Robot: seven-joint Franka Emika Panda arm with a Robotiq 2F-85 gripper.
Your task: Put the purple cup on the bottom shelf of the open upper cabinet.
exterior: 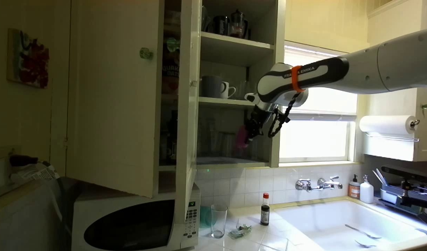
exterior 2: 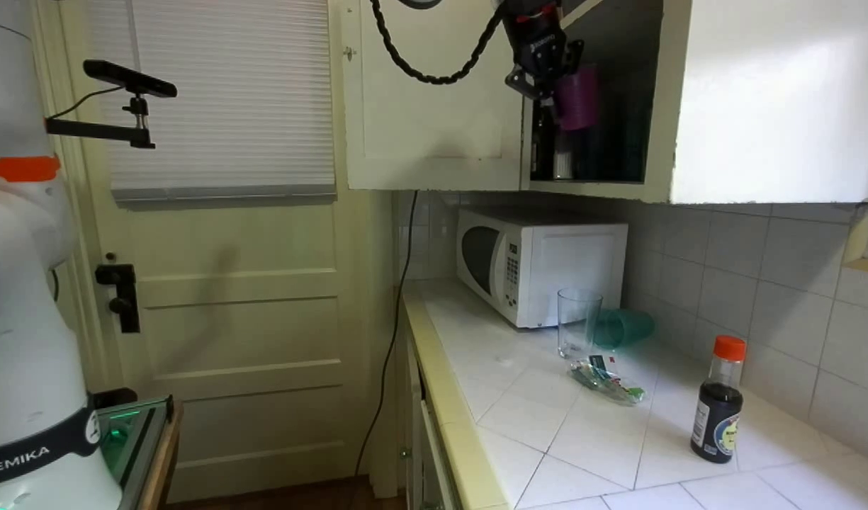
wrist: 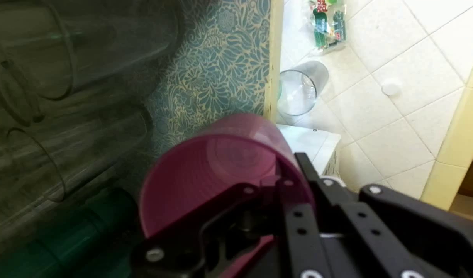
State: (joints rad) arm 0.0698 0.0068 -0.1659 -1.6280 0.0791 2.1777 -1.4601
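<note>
The pincer (wrist: 295, 172) was drawn nearly together, pinching the wall of the one purple cup (exterior 2: 579, 99) from inside and outside. The cup hung slightly tilted at the mouth of the open upper cabinet (exterior: 275, 150), above the bottom shelf (wrist: 228, 61) and apart from it. In an exterior view, the arm (exterior: 359, 69) reached in from the right, nearly level, its end bent so the pincer pointed down and left. Clear glasses (wrist: 112, 46) stood on the bottom shelf, too dim to count; the shelf above (exterior: 230, 101) carried two mugs (exterior: 211, 86). In an exterior view, the worktop (exterior 2: 589, 439) held one bottle (exterior 2: 717, 421) near right; farther off, one packet (exterior 2: 604, 382), one clear glass (exterior 2: 577, 322) and one green tumbler (exterior 2: 623, 328) on its side.
</note>
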